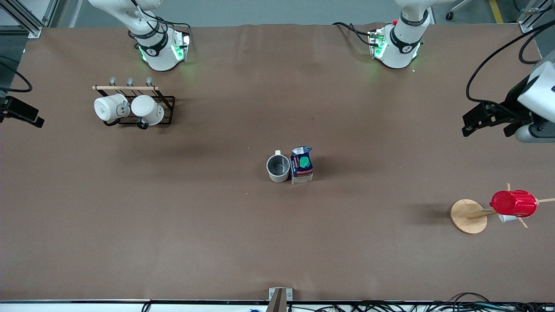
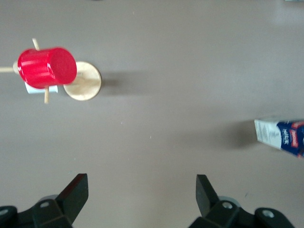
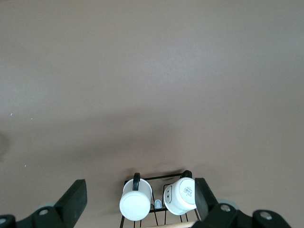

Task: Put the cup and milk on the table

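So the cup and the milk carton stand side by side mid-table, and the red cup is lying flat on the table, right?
Not quite. The cup and milk carton do stand side by side mid-table, but the red cup hangs on a wooden peg stand, off the table. The front view shows it.

Left gripper (image 2: pixel 142 194) raised, jaws spread wide, right gripper (image 3: pixel 140 199) likewise, left arm moving, right arm still
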Available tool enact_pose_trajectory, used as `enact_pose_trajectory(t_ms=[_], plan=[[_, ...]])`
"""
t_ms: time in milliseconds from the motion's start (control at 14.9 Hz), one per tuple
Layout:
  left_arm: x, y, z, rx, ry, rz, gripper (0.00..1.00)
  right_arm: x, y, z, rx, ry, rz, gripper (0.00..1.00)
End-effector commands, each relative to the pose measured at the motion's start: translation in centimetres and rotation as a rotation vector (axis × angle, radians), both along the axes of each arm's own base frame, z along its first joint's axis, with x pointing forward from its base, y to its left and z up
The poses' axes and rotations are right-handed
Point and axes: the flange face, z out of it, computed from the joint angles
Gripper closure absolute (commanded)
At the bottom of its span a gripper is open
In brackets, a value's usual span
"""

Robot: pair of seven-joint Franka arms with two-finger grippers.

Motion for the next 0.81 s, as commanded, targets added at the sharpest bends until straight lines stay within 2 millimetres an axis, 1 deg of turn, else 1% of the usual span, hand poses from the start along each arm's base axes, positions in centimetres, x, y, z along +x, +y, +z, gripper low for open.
enact_pose_trajectory(t_ms=[0, 134, 202, 269, 471, 605, 739], plan=[[-5.1, -1.5, -1.1, 0.016, 0.004, -0.020, 0.00, -0.7, -0.2, 0.2, 0.017, -0.007, 0.003, 0.00], [-7.0, -1.6, -1.4, 0.016, 0.007, -0.027, 0.00, -0.5, -0.6, 0.5, 0.014, -0.028, -0.001, 0.00], [-7.7, -1.4, -1.1, 0.013, 0.009, -0.027, 0.00, -0.3, -0.6, 0.6, 0.013, -0.043, -0.001, 0.00], [-7.9, -1.6, -1.1, 0.013, 0.014, -0.031, 0.00, -0.3, -0.5, 0.6, 0.013, -0.045, 0.000, 0.00], [-7.9, -1.1, -0.6, 0.017, 0.014, -0.024, 0.00, -0.5, -0.1, 0.5, 0.015, -0.027, 0.018, 0.00], [-7.6, -1.0, 0.1, 0.015, -0.001, -0.017, 0.00, -0.7, 0.2, 0.5, 0.015, -0.014, 0.040, 0.00], [-7.8, -0.9, 0.3, 0.018, 0.012, -0.010, 0.00, -0.6, 0.1, 0.5, 0.014, -0.020, 0.035, 0.00]])
